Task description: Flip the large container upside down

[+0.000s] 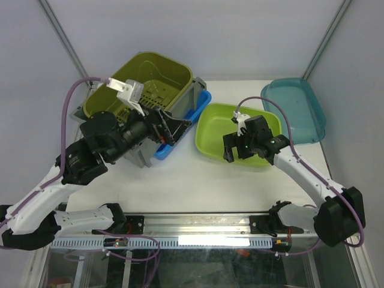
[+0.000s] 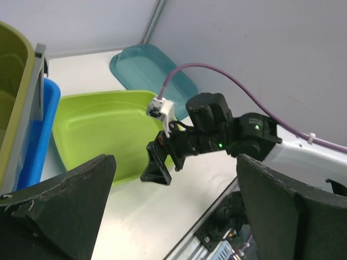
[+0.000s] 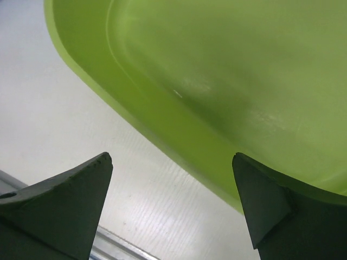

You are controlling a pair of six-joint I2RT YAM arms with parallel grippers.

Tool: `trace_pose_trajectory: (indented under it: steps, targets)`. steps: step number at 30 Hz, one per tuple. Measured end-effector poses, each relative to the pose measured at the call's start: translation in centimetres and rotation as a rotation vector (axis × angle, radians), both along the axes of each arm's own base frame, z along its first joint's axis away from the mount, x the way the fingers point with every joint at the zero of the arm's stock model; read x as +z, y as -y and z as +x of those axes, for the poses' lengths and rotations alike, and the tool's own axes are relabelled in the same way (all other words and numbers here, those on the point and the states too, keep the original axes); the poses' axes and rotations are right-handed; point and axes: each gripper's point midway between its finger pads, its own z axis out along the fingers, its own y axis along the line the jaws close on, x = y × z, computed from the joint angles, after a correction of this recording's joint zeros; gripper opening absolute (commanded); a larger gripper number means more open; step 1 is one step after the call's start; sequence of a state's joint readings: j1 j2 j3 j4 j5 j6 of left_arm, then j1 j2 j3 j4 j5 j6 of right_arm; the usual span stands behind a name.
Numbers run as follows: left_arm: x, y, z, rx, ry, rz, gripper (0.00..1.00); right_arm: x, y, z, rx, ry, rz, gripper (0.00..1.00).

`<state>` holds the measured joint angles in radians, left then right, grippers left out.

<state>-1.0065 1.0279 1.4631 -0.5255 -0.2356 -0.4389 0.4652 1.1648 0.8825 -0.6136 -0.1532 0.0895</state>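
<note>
**Take the lime rim, not the basket**

Your crate [image 1: 195, 96] sits left of the lime tray [image 1: 219, 120], with the blue tub [image 1: 165, 151] lying between the two. It is not turned yet: the olive basket [image 1: 150, 75] appears to rest inside it, mouth up and tilted.

Your left hand [image 1: 173, 127] hangs over the tub, just left of the tray, fingers spread wide with nothing between them. Your right hand [image 1: 231, 150] hovers at the tray's near rim, just as wide and just as empty (it looks like the one about to grip here).

I'd judge the step in hand to be gripping the tray's near rim with your right hand. Close the right hand on the lime tray's near rim, deep enough that the wall sits well between the fingers, and stay off the basket's lip. Expect the basket to slide out if you tip the crate. Roll the crate away from the tray so nothing lands in it.
</note>
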Motion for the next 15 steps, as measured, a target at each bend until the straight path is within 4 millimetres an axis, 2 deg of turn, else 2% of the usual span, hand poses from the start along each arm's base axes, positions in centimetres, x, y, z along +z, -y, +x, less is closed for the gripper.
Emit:
trace_pose_trajectory:
  steps: [3, 6, 9, 11, 13, 15]
  targets:
    - [-0.9, -1.3, -0.8, 0.007, -0.021, 0.004, 0.99, -1.3, -0.1, 0.7, 0.036, 0.004, -0.052, 0.97]
    - [-2.9, -1.0, -0.6, 0.008, -0.059, 0.044, 0.99, -2.9, -0.1, 1.4, 0.065, -0.010, -0.102, 0.88]
    - [-5.6, -0.1, -0.1, 0.009, -0.110, 0.105, 0.99, -4.5, -0.3, 1.2, 0.103, -0.044, -0.137, 0.73]
    - [-7.2, 0.4, 0.1, 0.006, -0.142, 0.145, 0.99, -4.8, -0.7, 0.9, 0.132, -0.048, -0.145, 0.57]
    - [-8.0, 0.6, 0.2, 0.004, -0.156, 0.166, 0.99, -4.7, -1.1, 0.7, 0.156, -0.042, -0.145, 0.42]
    - [-8.1, 0.7, 0.2, 0.004, -0.159, 0.170, 0.99, -4.6, -1.4, 0.4, 0.170, -0.043, -0.139, 0.32]
